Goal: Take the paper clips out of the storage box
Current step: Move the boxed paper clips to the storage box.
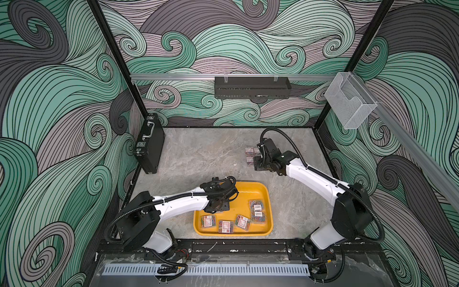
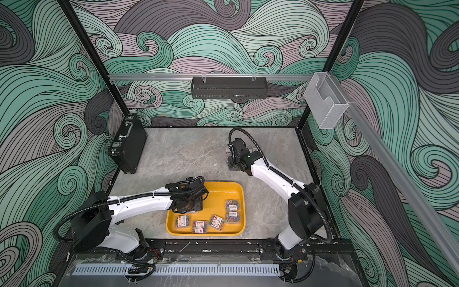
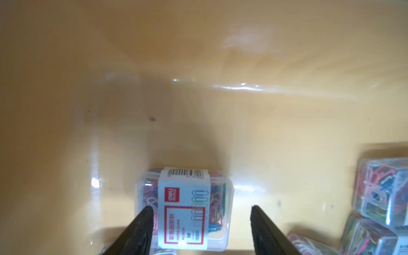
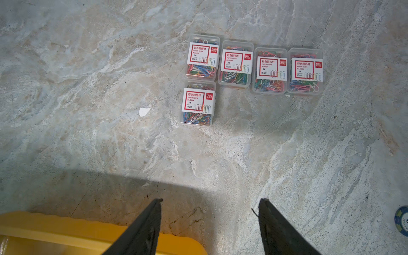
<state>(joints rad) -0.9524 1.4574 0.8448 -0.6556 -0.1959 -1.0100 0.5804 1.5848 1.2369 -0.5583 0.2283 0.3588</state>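
Note:
The yellow storage box (image 1: 250, 191) (image 2: 223, 191) lies at the front middle of the table. Several clear boxes of paper clips (image 1: 242, 222) (image 2: 216, 222) lie in its near half. My left gripper (image 1: 218, 207) (image 3: 201, 207) hangs low inside it, open, above one labelled box (image 3: 183, 198). One fingertip (image 3: 148, 212) is over that box's edge and the other stands apart from it. My right gripper (image 1: 258, 165) (image 4: 210, 199) is open and empty above bare table, just past the tray's corner (image 4: 55, 231). Several more boxes (image 4: 254, 66) (image 1: 250, 155) lie in rows on the table beyond it.
A black briefcase (image 1: 149, 144) leans at the back left. On the back wall hangs a black shelf (image 1: 252, 87), and a whitish wire-mesh holder (image 1: 350, 102) is on the right rail. A small blue disc (image 4: 403, 220) lies on the table. More boxes (image 3: 384, 194) crowd beside the left gripper.

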